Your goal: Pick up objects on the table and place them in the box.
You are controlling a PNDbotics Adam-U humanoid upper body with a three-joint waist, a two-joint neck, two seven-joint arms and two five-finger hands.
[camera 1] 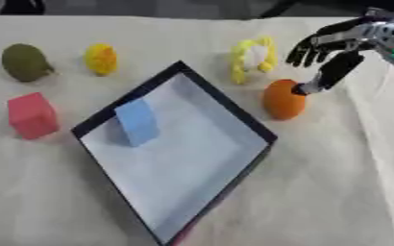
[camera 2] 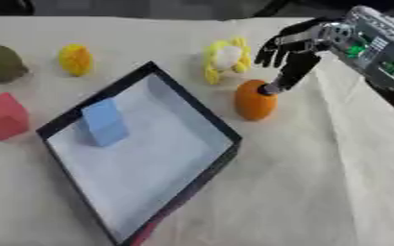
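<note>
A shallow box (camera 1: pixel 192 158) with a black rim and a pale floor lies askew in the middle of the table. A light blue block (camera 1: pixel 137 121) stands inside it near the far left corner. An orange round object (camera 1: pixel 283 101) sits just outside the box's right rim. My right hand (camera 1: pixel 343 41) hangs above and behind it, fingers spread and relaxed, open. Its thumb (camera 1: pixel 335 69) points down and hovers just above the orange object. The fingers are not around it. My left hand is out of sight.
On the cloth lie a red cube (camera 1: pixel 32 115) at the left, an olive-green lump (camera 1: pixel 25 62) at the far left and a small yellow object (camera 1: pixel 101 58) to its right. A yellow ring-like object with a white centre (camera 1: pixel 252 57) sits behind the box.
</note>
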